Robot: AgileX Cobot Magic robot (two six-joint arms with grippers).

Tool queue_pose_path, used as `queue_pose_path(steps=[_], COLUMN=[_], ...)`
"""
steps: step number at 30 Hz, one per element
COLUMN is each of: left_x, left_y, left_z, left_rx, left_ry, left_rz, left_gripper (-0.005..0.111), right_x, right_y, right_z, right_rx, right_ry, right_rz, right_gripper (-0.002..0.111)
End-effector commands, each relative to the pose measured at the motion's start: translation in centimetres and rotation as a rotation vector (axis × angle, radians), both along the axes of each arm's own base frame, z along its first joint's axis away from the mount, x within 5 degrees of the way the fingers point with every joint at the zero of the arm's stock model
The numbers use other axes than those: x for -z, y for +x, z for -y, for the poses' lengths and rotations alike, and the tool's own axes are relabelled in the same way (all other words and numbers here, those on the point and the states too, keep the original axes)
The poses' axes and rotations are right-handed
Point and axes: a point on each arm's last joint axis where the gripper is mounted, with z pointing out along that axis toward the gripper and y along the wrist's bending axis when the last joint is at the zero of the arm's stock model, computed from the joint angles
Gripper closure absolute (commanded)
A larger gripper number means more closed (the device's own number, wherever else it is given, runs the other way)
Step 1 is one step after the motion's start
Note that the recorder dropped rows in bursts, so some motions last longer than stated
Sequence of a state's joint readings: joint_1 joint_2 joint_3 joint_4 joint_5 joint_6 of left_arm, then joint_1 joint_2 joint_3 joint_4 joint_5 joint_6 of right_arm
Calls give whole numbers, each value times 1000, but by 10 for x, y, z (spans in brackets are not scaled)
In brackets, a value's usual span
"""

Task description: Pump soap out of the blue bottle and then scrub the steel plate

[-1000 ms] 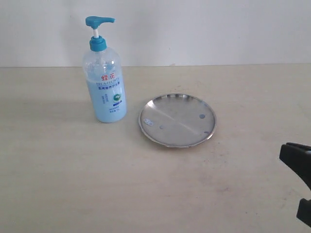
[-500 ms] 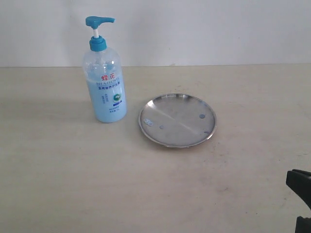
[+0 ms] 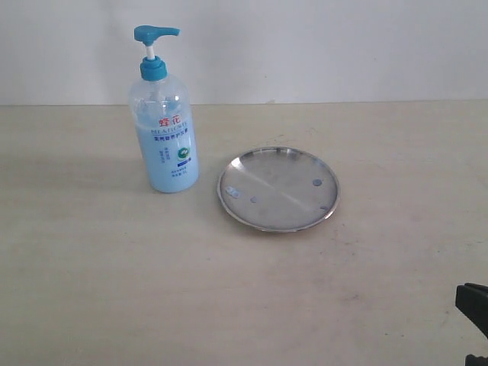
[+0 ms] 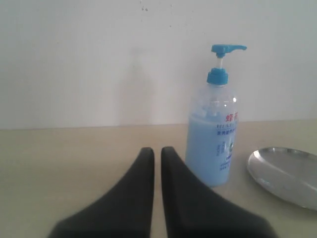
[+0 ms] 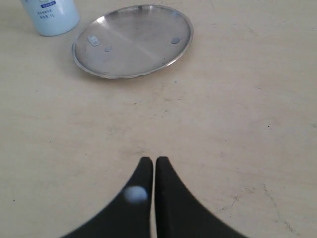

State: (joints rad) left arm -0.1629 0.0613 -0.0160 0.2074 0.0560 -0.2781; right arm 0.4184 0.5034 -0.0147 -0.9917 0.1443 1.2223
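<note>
Steel round plate (image 3: pixel 278 189) bears a whitish soap dab (image 3: pixel 232 193); your left pincer (image 4: pixel 157 150) and right pincer (image 5: pixel 150 159) are clenched, empty; scrubbing seems next.

Light was soft and even, with faint shadows on the table (image 3: pixel 114 290). The steel plate (image 3: pixel 278 189) showed mild glare, and the right pincer (image 5: pixel 151 161) looked blurred.

All views share the blue bottle (image 3: pixel 164 145) and steel plate (image 3: pixel 284 172).

A pale beige tabletop (image 3: pixel 114 290) stretches wide, faintly scuffed, and behind the tabletop rises a plain white wall (image 3: pixel 320 46).
</note>
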Motion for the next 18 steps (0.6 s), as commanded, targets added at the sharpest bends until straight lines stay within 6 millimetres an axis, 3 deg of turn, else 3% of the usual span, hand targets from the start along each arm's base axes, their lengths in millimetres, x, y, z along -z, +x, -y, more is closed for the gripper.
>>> queue_pose_path(steps=[1,14,18], left_x=[-3,7,19], left_y=[0,0,-1], left_z=[2,0,-3], left_rx=[18,-6,-36], left_ry=[-68,-47,-26], left_rz=[64,-38,-168], left_gripper=[103,103,103], right_x=[1,1,-13], right_y=[-1,-1,1], right_z=[1,0,-13], right_rx=[0,-7,-113], right_ry=[-12,5,97], right_rz=[1,4,74], right_gripper=[109,109,109])
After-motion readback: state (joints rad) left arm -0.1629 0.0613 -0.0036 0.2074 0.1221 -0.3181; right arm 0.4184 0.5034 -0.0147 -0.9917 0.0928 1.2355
